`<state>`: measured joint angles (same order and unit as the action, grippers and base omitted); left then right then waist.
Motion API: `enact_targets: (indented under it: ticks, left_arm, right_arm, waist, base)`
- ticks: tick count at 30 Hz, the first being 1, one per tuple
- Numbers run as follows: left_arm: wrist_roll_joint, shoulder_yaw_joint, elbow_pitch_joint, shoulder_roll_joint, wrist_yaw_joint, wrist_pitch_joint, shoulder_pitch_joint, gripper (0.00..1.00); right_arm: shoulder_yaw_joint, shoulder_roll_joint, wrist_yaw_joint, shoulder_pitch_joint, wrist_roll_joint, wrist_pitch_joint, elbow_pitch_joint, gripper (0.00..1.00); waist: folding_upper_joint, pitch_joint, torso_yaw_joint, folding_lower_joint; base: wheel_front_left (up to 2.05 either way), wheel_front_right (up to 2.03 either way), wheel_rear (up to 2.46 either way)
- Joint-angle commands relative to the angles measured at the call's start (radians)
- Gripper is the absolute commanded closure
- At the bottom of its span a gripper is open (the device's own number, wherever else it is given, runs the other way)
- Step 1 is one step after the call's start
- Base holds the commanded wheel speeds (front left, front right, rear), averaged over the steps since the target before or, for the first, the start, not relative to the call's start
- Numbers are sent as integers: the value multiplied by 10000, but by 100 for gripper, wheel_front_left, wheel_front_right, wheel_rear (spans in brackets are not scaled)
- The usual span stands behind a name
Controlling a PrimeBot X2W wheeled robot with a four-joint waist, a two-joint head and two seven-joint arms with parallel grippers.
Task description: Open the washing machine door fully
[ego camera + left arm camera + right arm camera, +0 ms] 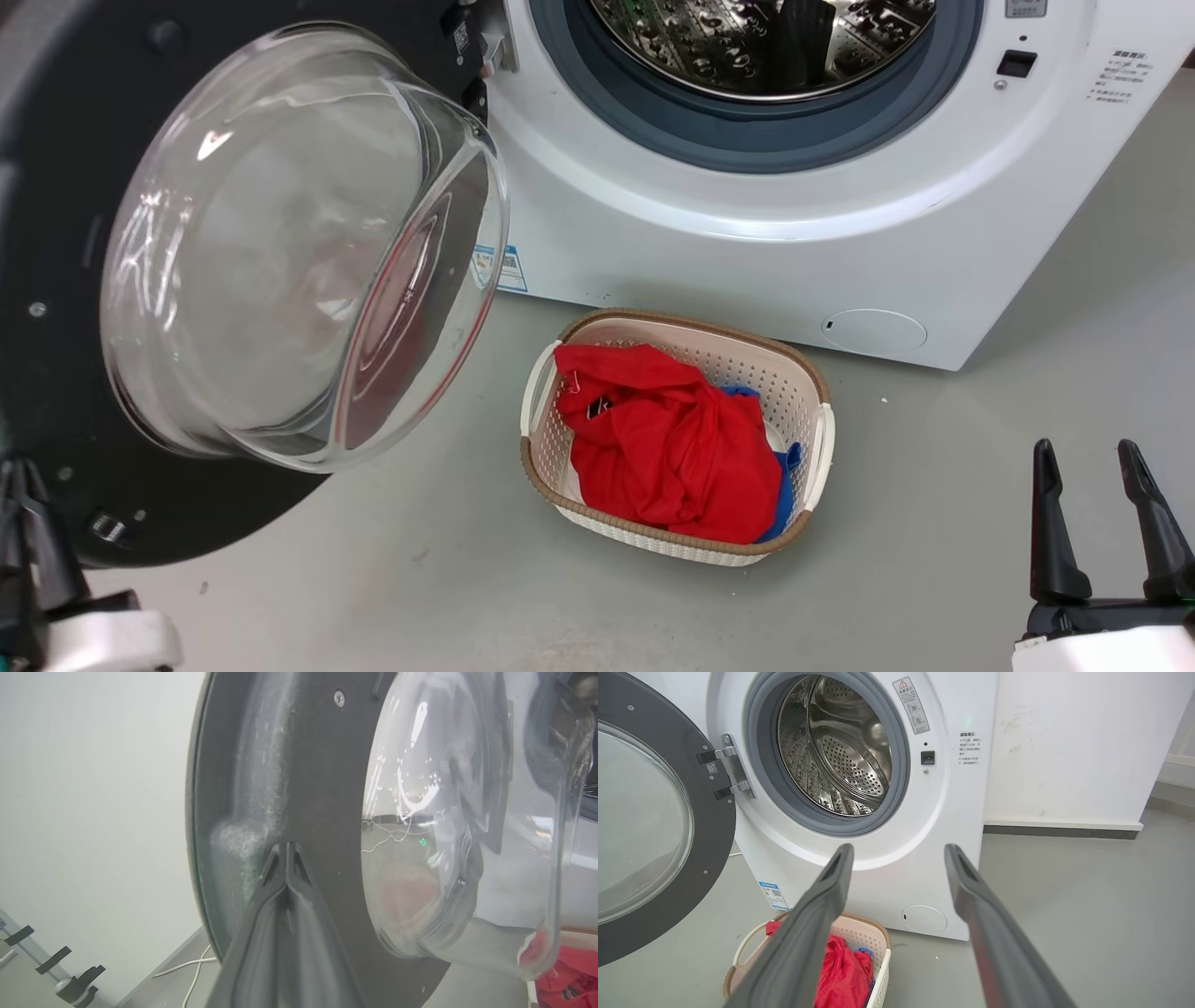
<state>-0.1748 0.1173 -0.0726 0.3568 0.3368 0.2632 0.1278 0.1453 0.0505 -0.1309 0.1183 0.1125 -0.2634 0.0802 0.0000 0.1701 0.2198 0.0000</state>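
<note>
Floor, head view: we looked down on a smooth grey floor [980, 523].
Washing machine: the white washing machine [747, 252] stood across the top, its steel drum [747, 37] uncovered inside a grey-blue gasket [747, 140], with a blue label [509, 271] and a round flap [873, 331] low on its front.
Door: the door [65, 187] hung from its hinge [497, 47] on the robot's left, swung well clear of the drum, its glass bowl [280, 252] bulging towards us.
Basket: a cream basket [820, 439] sat on the floor just before the machine, holding a red cloth [672, 448] over a blue cloth [792, 462].
Left gripper: the left gripper [28, 523] was at the lower left corner, by the bottom of the door's black rim [187, 509]; from there we could not judge its fingers [37, 551].
Right gripper: the right gripper [1086, 457] hung at the lower right above the floor, well apart from door and basket, fingers spread and empty.
Left wrist view: our left fingers met at the tips with nothing between them, pointing at the rim's inner face beside the bowl; we could not tell whether they touched it. A pale wall [93, 788] and a white cable [187, 963] showed beyond.
Right wrist view: the two fingers stood wide apart, holding nothing; past them the door stood open at the left and a white wall [1064, 742] ran to the right of the machine.
</note>
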Motion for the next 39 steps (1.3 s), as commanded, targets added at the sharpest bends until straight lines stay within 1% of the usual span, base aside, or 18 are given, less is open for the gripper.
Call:
enact_targets:
  ticks: [1,9,18,24,29,34,39]
  left_arm:
    - [-89,239,119,120,-50,22,-260,100]
    - [-434,819,1076,374,-664,14,-1077,100]
    - [-743,1399,2499,476,-1239,13,-1879,100]
    - [-815,1726,3471,639,-1762,13,-2569,100]
    - [-820,1946,4277,702,-2110,13,-3233,100]
    - [-697,2119,4977,755,-2351,15,-3822,100]
    - [-640,2357,5403,809,-2463,15,-4207,100]
  right_arm:
    - [-14,-6,2,-154,-93,-18,11,0]
    - [-97,-6,2,-315,-230,-18,-15,0]
    - [-109,-6,2,-373,-351,-18,17,0]
    - [-82,-6,2,-458,-454,-18,67,0]
    - [-48,-6,2,-583,-572,-18,123,0]
    - [-102,-6,2,-706,-643,-18,128,0]
    - [-197,-6,2,-813,-726,-18,117,0]
  waist:
    - [0,38,14,0]
    - [0,159,-46,0]
    - [0,275,-205,0]
    - [0,419,-236,0]
    - [0,658,-228,0]
    - [0,862,-248,0]
    - [0,1020,-319,0]
  base:
    - [0,0,0]
    - [0,0,0]
    - [0,0,0]
    - [0,0,0]
    - [0,0,0]
    - [0,0,0]
    - [0,0,0]
